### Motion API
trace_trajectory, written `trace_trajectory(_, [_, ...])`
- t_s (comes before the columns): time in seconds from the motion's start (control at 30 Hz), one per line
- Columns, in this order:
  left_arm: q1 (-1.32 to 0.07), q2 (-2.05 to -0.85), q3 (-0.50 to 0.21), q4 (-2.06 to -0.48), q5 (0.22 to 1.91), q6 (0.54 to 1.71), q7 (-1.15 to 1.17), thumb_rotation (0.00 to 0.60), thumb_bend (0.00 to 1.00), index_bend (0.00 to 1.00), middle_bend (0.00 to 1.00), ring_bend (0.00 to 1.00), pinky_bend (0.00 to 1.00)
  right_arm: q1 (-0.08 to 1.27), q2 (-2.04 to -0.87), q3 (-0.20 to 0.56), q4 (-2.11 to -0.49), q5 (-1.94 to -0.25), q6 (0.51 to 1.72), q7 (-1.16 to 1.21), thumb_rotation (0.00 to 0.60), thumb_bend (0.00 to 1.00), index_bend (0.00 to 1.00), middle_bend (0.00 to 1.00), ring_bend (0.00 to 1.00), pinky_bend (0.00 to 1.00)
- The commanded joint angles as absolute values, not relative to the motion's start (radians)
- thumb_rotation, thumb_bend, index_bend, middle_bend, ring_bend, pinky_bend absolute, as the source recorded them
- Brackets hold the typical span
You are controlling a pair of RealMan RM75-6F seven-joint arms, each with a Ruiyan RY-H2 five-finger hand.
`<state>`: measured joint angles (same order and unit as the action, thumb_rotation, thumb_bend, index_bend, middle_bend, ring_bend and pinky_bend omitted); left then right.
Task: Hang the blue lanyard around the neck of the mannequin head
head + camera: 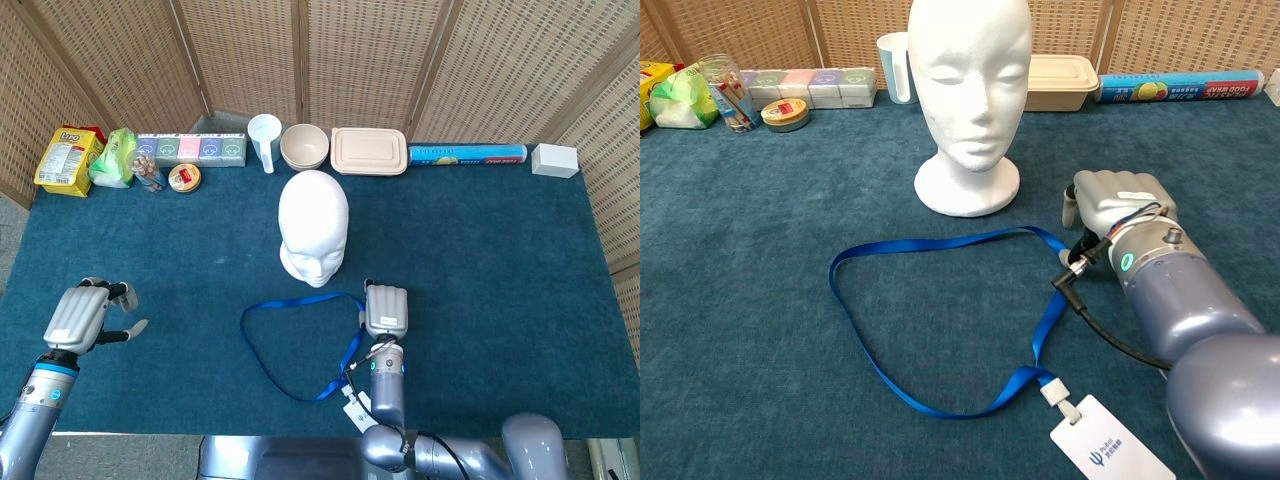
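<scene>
The white mannequin head (314, 225) (970, 100) stands upright mid-table, facing me. In front of it the blue lanyard (300, 301) (940, 241) lies as a loop on the blue cloth, its white badge (1110, 450) near the front edge. My right hand (384, 312) (1115, 200) rests at the loop's right corner and pinches the strap there; the contact itself is hidden under the hand. Far off at the front left, my left hand (85, 312) has its fingers apart and holds nothing. It shows only in the head view.
Along the back edge stand a snack bag (68, 160), a row of small boxes (190, 149), a white cup (264, 140), a bowl (304, 146), a lidded container (369, 151), a wrap roll (467, 154) and a white box (554, 160). Woven screens close off the back.
</scene>
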<state>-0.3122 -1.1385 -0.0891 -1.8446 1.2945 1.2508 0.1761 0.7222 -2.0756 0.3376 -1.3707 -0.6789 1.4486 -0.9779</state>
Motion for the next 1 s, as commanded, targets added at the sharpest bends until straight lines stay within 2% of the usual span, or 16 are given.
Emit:
trace_trajectory(0.03, [-0.311,-1.139,-0.089,-1.845,1.296,1.252,0.172,0.511,0.23,0.53,0.57,0.49,0.29,0.715,-2.075,0.339,-1.370,-0.694,1.451,-0.960,0.548,0.38,0.35,0.84,1.00,1.00])
trace_trajectory(0.6, [-0.309,-1.129,-0.082,-1.852,1.298,1.246,0.152,0.512,0.23,0.51,0.57,0.49,0.29,0.723,-2.091,0.351,-1.378,-0.712,1.422,-0.973,0.553,0.38,0.43,0.84,1.00,1.00])
trace_trajectory(0.83, [-0.308,-1.130,-0.081,-1.845,1.299,1.244,0.143,0.512,0.23,0.50,0.57,0.49,0.29,0.727,-2.102,0.359,-1.362,-0.718,1.418,-0.976,0.598,0.38,0.47,0.84,1.00,1.00])
trace_trajectory(1.0, [-0.308,-1.130,-0.080,-1.841,1.299,1.241,0.139,0.515,0.23,0.50,0.57,0.49,0.29,0.727,-2.111,0.361,-1.346,-0.719,1.412,-0.975,0.600,0.39,0.49,0.85,1.00,1.00])
